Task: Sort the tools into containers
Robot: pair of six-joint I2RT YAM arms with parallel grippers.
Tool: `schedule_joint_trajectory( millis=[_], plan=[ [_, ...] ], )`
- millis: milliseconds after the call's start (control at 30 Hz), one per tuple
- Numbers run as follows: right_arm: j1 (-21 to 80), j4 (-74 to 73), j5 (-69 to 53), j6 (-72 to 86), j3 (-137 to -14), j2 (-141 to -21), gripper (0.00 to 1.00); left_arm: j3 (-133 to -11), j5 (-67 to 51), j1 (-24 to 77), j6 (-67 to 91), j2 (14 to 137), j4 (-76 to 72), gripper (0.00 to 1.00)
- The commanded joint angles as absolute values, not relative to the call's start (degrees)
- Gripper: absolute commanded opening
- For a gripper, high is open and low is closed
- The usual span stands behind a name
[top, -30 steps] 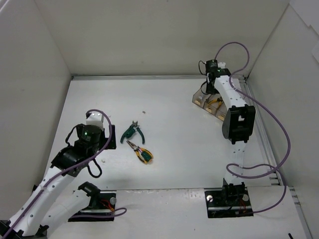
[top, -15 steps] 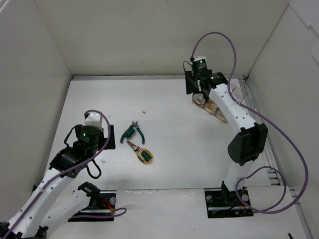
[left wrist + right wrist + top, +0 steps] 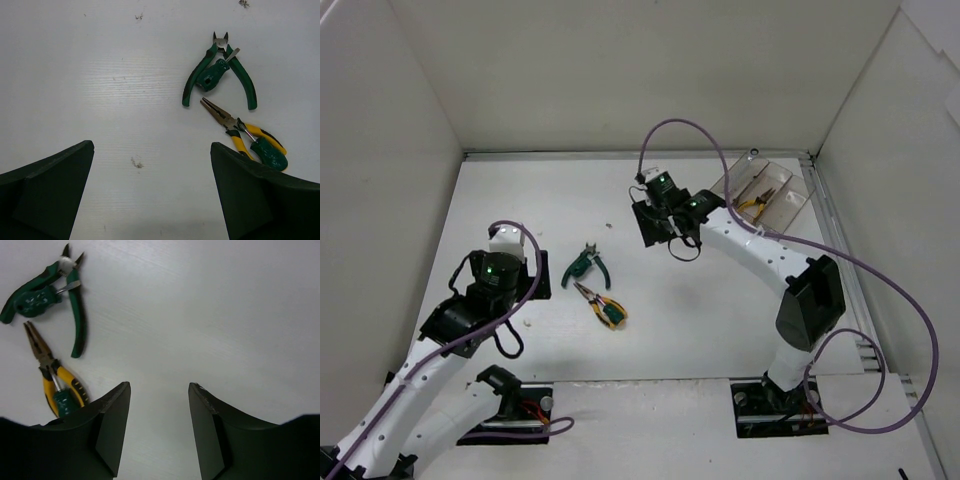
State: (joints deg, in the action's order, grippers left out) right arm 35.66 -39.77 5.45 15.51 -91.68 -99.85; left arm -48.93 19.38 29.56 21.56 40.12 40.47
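Green-handled pliers (image 3: 582, 266) lie on the white table, left of centre, with a stubby green-handled tool between their handles. Just in front lie yellow-handled pliers with a green-handled piece (image 3: 602, 307). Both show in the left wrist view (image 3: 243, 80) (image 3: 235, 127) and in the right wrist view (image 3: 78, 315) (image 3: 49, 365). The clear tray (image 3: 790, 205) stands at the back right with orange/yellow-handled pliers (image 3: 755, 200) inside. I cannot make out the wrenches. My left gripper (image 3: 151, 146) is open and empty, left of the tools. My right gripper (image 3: 159, 386) is open and empty above bare table, right of them.
White walls close the table in at the back and both sides. A small dark speck (image 3: 608, 226) lies behind the green pliers. The right arm's purple cable (image 3: 720, 150) loops over the back of the table.
My right arm has swung from over the tray at the back right leftward to the table's middle, leaving the tray uncovered. The left arm and the loose tools have not moved.
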Motion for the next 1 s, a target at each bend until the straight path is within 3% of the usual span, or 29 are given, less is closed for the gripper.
schedule_joint_trajectory(
  millis=[0,233,967],
  plan=[
    [41.11,-35.16,4.40,17.84,-90.01,-95.62,0.47,-49.83,20.57,29.18,22.06,40.17,38.76,1.00],
    [47.45,-32.44,1.85,18.89,-85.35,-95.36,0.43,-49.83,20.04,29.18,21.97,40.61,38.67,1.00],
    [51.86,-29.62,1.66,20.21,-83.31,-98.52,0.42,-49.66,20.21,29.18,21.80,39.99,38.41,1.00]
  ],
)
